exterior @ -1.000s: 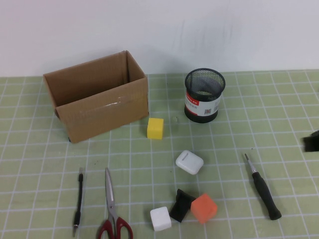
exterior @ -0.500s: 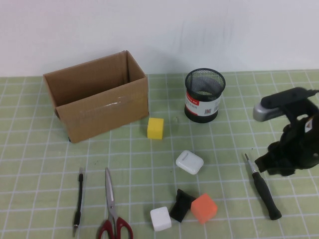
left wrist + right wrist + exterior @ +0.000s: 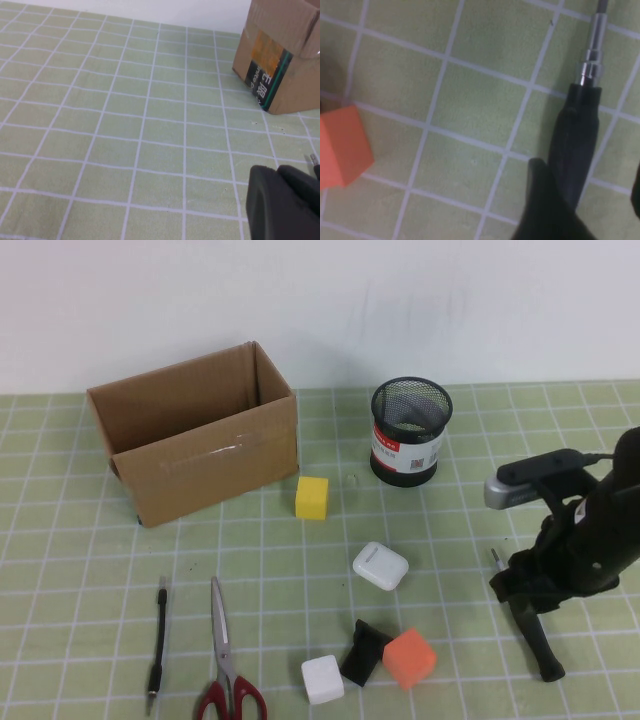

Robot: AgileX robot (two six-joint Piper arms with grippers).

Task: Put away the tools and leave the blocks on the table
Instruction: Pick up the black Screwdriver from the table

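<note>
Your right claw (image 3: 585,200) hangs wide astride the screwdriver (image 3: 577,145) lying on the bench (image 3: 90,570), ready to grip its handle, while the left claw (image 3: 285,205), shut and empty, waits near the box (image 3: 280,55).

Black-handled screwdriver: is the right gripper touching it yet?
Cannot tell. In the right wrist view the right gripper straddles the black-handled screwdriver, one finger overlapping it; no plain contact or gap.

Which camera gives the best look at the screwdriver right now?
The right wrist view: the screwdriver fills the frame, handle and metal shaft clear, between the open fingers of the right gripper. The high view shows the screwdriver partly hidden by that arm. The left wrist view shows none of it; the left gripper sits near the cardboard box.
</note>
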